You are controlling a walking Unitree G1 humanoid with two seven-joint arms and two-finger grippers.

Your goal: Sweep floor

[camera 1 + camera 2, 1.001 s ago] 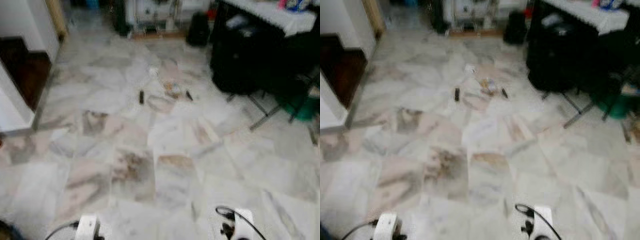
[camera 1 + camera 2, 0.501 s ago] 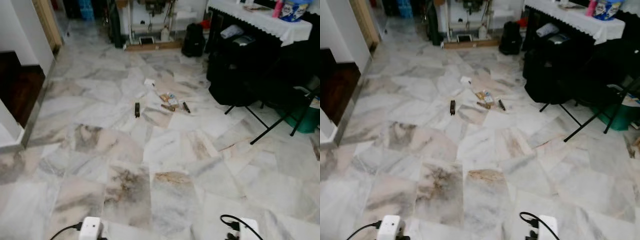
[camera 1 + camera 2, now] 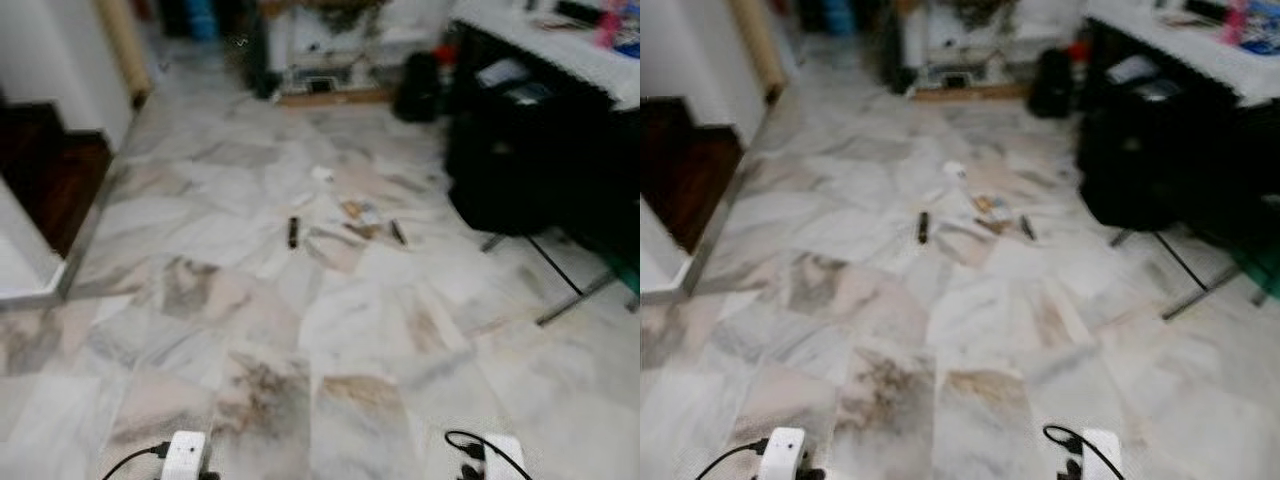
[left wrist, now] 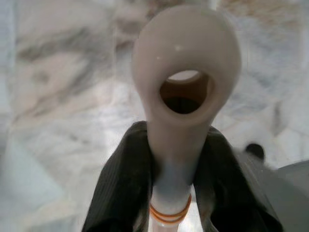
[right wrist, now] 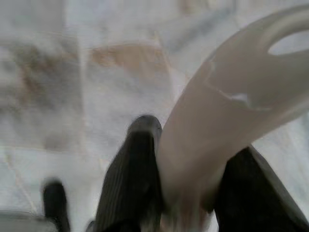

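Note:
Scattered litter [image 3: 362,214] lies on the marble floor [image 3: 340,330] ahead: small wrappers, a dark stubby object [image 3: 293,231], a thin dark stick [image 3: 398,232] and a white scrap [image 3: 322,173]. My left gripper [image 4: 175,164] is shut on a white plastic handle [image 4: 186,87] whose end has a hanging hole. The right gripper [image 5: 190,188] is shut on another white handle [image 5: 231,106], also with a hole near its end. Both wrists [image 3: 185,455] [image 3: 500,458] show at the bottom edge of the head views, well short of the litter.
A black table with a white cloth [image 3: 560,50] and dark bags beneath it stands at the right, with a black folding chair in front of it. A black bag [image 3: 418,85] and a low shelf [image 3: 330,60] are at the back. A dark wooden step [image 3: 50,180] lies left.
The head view has shifted slightly and blurred, so the camera moved. The litter keeps its place on the floor. Both wrists stay at the bottom edge.

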